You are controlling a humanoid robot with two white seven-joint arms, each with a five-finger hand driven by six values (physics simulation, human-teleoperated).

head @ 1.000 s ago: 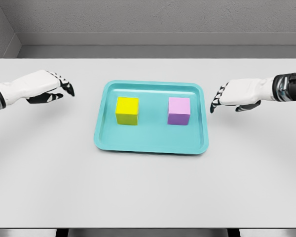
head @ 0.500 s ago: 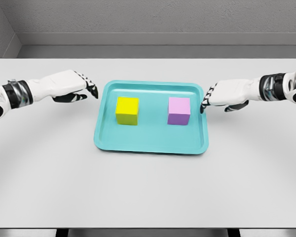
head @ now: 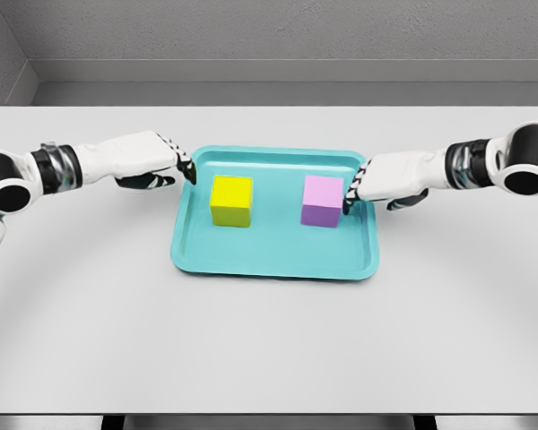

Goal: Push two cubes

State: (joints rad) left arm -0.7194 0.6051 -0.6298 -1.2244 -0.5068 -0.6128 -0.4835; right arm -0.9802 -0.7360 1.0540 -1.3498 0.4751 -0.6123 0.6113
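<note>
Both hands have closed inward since 0.5 s ago. Right hand (head: 377,184), fingers extended and holding nothing, touches the purple cube (head: 323,201) from the right. Left hand (head: 152,159), equally empty, sits at the rim of the tray (head: 269,264), yellow cube (head: 231,201) just to its right, not yet touched.

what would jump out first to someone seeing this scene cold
A teal tray in the middle of a grey table, holding a yellow cube on its left and a purple cube on its right. Two white hands close in from opposite sides: the left hand reaches the tray's left rim, short of the yellow cube, while the right hand has its fingertips at the purple cube's right face.
</note>
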